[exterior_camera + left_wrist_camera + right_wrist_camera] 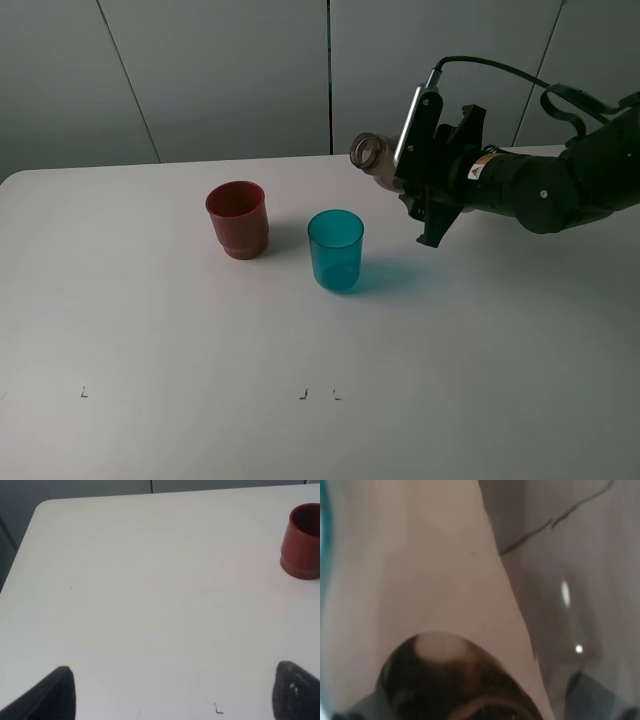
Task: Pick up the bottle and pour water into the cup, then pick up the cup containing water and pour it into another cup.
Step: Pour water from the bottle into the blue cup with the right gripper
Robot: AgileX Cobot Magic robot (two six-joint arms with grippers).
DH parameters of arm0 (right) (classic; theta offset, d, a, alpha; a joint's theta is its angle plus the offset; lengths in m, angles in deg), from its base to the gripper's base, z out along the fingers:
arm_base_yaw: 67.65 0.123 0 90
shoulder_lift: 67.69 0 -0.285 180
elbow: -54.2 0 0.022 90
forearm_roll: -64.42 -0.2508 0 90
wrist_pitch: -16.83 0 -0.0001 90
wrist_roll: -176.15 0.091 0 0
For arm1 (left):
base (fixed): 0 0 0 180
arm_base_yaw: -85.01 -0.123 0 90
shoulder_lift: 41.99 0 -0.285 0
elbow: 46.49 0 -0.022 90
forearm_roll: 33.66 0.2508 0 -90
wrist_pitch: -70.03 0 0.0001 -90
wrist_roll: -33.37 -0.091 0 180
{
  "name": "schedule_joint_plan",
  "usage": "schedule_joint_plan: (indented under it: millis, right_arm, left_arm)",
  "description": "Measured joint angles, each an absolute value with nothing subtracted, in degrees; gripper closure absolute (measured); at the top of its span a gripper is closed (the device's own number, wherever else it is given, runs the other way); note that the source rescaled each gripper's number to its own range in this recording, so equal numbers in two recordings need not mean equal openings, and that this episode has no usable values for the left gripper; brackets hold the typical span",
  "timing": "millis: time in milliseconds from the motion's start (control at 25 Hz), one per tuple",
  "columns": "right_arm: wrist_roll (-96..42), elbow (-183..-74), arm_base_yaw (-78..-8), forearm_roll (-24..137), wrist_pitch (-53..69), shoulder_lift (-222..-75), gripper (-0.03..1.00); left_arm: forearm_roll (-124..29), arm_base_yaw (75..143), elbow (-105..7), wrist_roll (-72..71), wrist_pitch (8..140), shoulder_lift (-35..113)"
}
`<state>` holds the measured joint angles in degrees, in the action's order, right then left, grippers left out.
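The right hand (pixel 415 185) is pinched on the bottle (pixel 375 155), holding it in the air, tipped far over toward level. Only the threaded neck and open mouth stick out of the hand; the rest of the bottle is hidden behind it. The mouth is above the tabletop (pixel 150 330), up and to the right of the teal cup (pixel 335 250) and not touching it. The teal cup stands upright near the middle of the tabletop. I cannot tell whether it holds any water. The red cup (pixel 237 219) stands upright just to its left, a little farther back, with a clear gap between the two.

The right wrist view is badly blurred. A dark rounded shape there is probably the bottle (pixel 450 680), and a thin teal edge (pixel 324 530) runs along one side.

In the left wrist view the left hand (pixel 175 692) is spread wide with nothing between its fingertips (pixel 60 692), fairly high over bare tabletop and well apart from the red cup (pixel 301 542).

A small orange-and-white sticker (pixel 484 166) sits on the right arm, but its writing is too small to read. The bottle and both cups show no brand or print. Small dark corner marks (pixel 303 395) are drawn on the tabletop near its front edge, and one such mark (pixel 218 710) shows in the left wrist view.
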<state>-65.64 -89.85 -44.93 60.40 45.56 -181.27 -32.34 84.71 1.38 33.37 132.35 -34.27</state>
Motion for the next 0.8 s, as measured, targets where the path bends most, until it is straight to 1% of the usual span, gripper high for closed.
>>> schedule_joint_plan:
  millis: [360,800]
  right_arm:
    - [-70.8,-89.8,-44.9,57.2,45.6,-181.3,0.97]
    - [-71.8,-89.8,-44.9,55.8,45.6,-181.3,0.97]
  left_arm:
    - [-32.3,84.7,1.4,33.4,132.4,-34.3]
    - [-32.3,84.7,1.4,33.4,132.4,-34.3]
